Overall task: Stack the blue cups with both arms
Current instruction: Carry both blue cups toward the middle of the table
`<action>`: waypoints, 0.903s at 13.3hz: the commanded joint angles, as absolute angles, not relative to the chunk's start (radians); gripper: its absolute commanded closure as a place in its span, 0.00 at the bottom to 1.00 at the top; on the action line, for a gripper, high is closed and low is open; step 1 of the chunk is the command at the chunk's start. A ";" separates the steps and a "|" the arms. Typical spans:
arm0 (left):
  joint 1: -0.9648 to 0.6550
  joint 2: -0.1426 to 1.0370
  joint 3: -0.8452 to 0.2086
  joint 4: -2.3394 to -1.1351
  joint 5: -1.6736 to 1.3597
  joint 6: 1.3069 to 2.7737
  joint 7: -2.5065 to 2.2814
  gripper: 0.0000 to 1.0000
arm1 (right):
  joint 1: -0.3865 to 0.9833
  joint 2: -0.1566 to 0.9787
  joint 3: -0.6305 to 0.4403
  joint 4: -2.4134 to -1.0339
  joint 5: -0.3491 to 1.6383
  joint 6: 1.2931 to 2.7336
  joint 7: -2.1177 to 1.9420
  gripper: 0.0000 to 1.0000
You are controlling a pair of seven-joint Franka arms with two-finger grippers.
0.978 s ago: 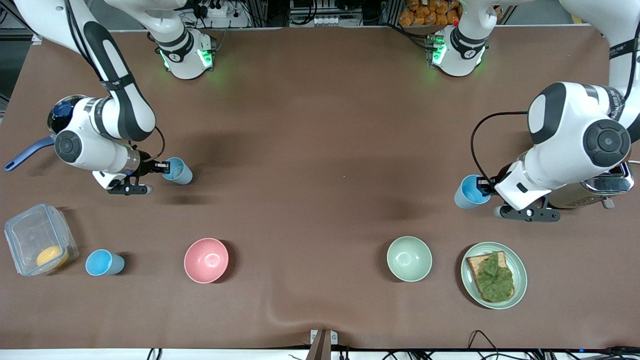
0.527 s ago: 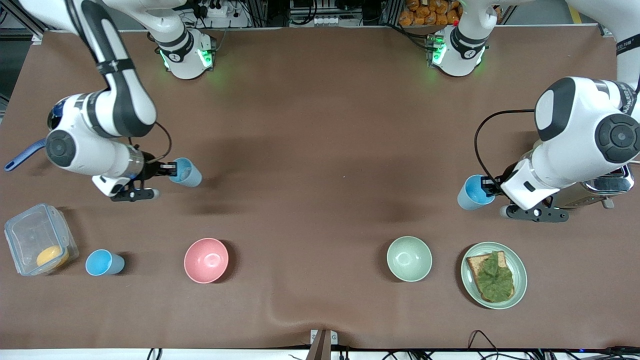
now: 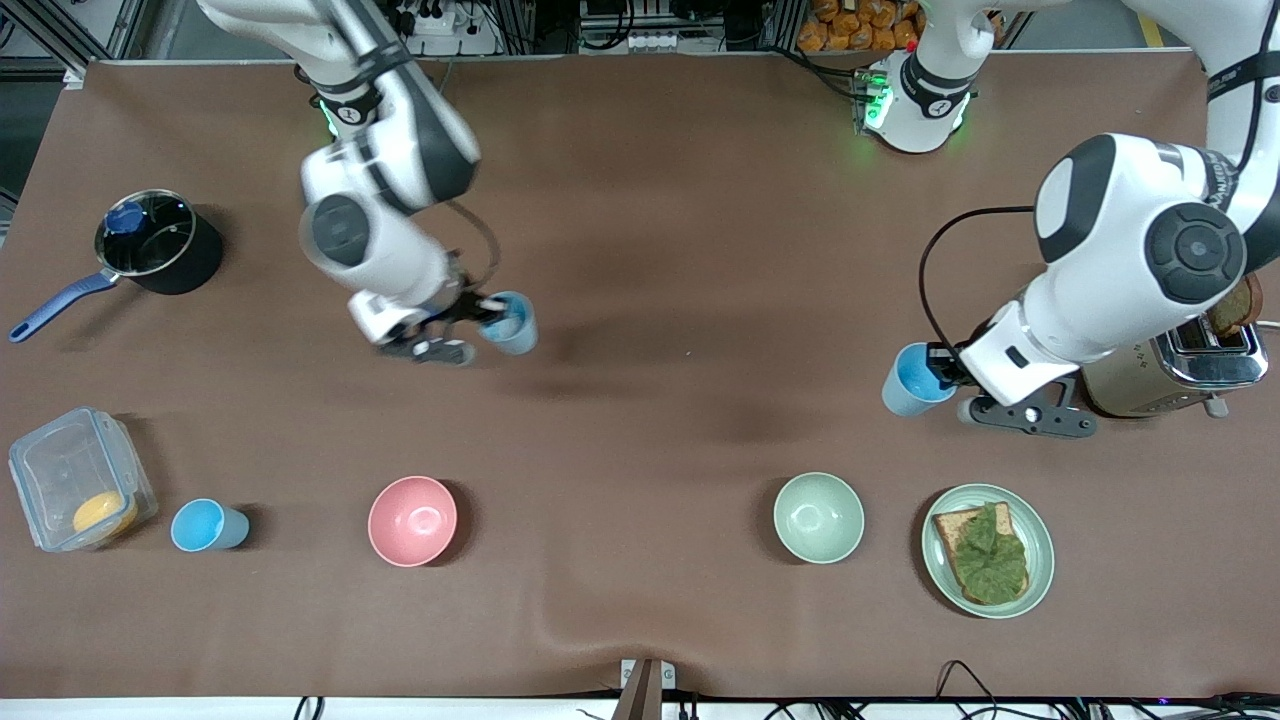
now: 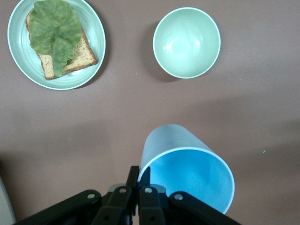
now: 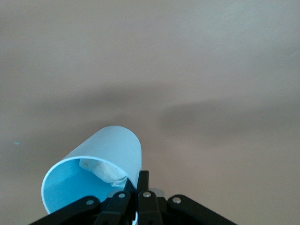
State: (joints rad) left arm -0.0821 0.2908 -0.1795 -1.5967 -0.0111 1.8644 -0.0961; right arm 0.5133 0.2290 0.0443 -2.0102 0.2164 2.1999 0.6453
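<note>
My right gripper [image 3: 488,308] is shut on the rim of a paler blue cup [image 3: 510,324] and holds it tilted above the brown mat, near the middle of the table. In the right wrist view the gripper [image 5: 138,182] pinches the cup's wall [image 5: 108,150], and white paper [image 5: 104,171] lies inside. My left gripper [image 3: 942,366] is shut on the rim of a brighter blue cup [image 3: 908,382], held above the mat beside the toaster. The left wrist view shows that gripper [image 4: 140,177] pinching the cup [image 4: 178,150]. A third blue cup [image 3: 206,526] stands on the mat beside the plastic box.
A black pot [image 3: 158,242] sits toward the right arm's end. A clear plastic box [image 3: 70,470], a pink bowl [image 3: 412,520], a green bowl [image 3: 818,517] and a plate of toast with lettuce [image 3: 1040,560] line the near side. A toaster [image 3: 1185,372] stands by the left arm.
My right arm has swung its cup from over the pot's side toward the table's middle, uncovering the pot. My left gripper has shifted its cup slightly toward the middle.
</note>
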 commanded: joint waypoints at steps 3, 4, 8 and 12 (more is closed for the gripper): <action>-0.081 0.269 -0.181 -1.585 -0.054 1.816 -0.109 1.00 | 0.682 0.392 0.029 -1.864 0.229 2.269 0.957 1.00; -0.081 0.264 -0.181 -1.586 -0.060 1.806 -0.112 1.00 | 0.708 0.428 0.029 -1.821 0.230 2.270 1.001 1.00; -0.077 0.256 -0.204 -1.586 -0.061 1.786 -0.110 1.00 | 0.799 0.593 0.028 -1.642 0.224 2.304 1.205 1.00; -0.084 0.253 -0.210 -1.586 -0.061 1.786 -0.127 1.00 | 0.838 0.684 0.025 -1.595 0.212 2.416 1.272 1.00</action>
State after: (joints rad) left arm -0.0829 0.2658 -0.2057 -1.5884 -0.0381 1.8038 -0.1027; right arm 0.8223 0.6363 0.0414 -1.6433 0.2153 2.3899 1.2443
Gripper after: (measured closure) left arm 0.974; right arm 0.974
